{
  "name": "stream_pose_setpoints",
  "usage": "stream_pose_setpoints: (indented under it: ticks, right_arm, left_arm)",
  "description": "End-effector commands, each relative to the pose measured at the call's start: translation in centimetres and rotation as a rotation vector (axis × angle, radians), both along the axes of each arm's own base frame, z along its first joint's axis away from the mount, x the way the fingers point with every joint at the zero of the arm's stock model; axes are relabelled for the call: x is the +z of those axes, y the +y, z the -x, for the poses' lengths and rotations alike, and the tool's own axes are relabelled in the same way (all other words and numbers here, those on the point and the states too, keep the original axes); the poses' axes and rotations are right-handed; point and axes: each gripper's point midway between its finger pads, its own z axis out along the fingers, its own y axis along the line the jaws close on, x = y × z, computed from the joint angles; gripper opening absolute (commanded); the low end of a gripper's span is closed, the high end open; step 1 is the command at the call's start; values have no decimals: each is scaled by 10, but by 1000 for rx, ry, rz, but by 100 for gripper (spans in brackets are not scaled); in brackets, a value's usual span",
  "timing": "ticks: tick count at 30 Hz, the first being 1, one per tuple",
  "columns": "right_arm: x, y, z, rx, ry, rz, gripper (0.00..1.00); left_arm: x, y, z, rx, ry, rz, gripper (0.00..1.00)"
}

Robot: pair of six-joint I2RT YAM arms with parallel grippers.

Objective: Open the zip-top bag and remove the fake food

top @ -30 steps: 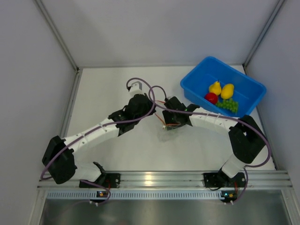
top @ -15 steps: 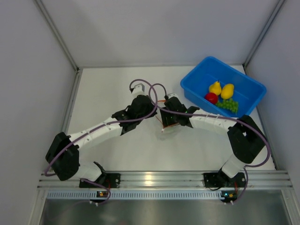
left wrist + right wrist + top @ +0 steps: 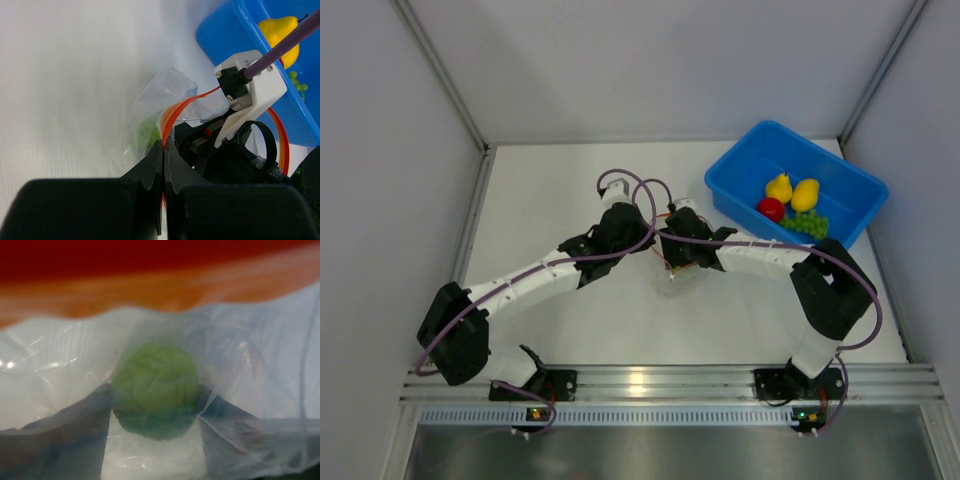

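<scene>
**Bag mouth pinched by the left gripper at table centre; one fruit left inside**

Left wrist view: the left gripper [image 3: 163, 145] was closed, its jaws pressed together on the orange-red zip strip [image 3: 172, 114] of the zip-top bag [image 3: 165, 87]. From that pinch the strip curved up and to the right, its long axis running toward the right gripper [image 3: 676, 265], which sat just beyond. The clear body of the bag hung away from the left jaws, toward the table [image 3: 560, 190].

Right wrist view: the green round fruit [image 3: 154, 390] lay inside the bag, straight ahead, with the strip blurred across the top. Two dark finger shapes showed low on either side of the fruit, veiled by plastic. I could not tell whether the right jaws gripped anything.

Judgement: both arms were equally near, and the coming move turns on closing the right jaws on the green fruit.

Farther right, well apart, the blue bin [image 3: 735, 172] held a yellow pear, a yellow oval fruit, a red apple [image 3: 770, 209] and green grapes [image 3: 807, 225]
</scene>
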Motion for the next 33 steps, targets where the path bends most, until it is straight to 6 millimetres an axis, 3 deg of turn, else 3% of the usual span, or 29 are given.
stream_pose_setpoints:
  ticks: [1, 3, 6, 20, 28, 33]
  right_arm:
    - [1, 2, -8, -14, -30, 4, 60]
    - [13, 0, -8, -17, -61, -14, 51]
    - [37, -2, -7, -23, -102, -50, 49]
    - [139, 10, 17, 77, -214, -191, 46]
    - [216, 23, 38, 181, -325, -418, 44]
    - [274, 17, 48, 204, -419, -514, 42]
  left_arm:
    - [0, -4, -2, -9, -8, 12, 0]
    - [0, -3, -2, -7, -8, 12, 0]
    - [1, -3, -2, -5, -11, 11, 0]
    - [5, -1, 1, -11, -16, 24, 0]
    - [3, 1, 3, -11, -13, 20, 0]
    - [3, 5, 3, -3, -22, 9, 0]
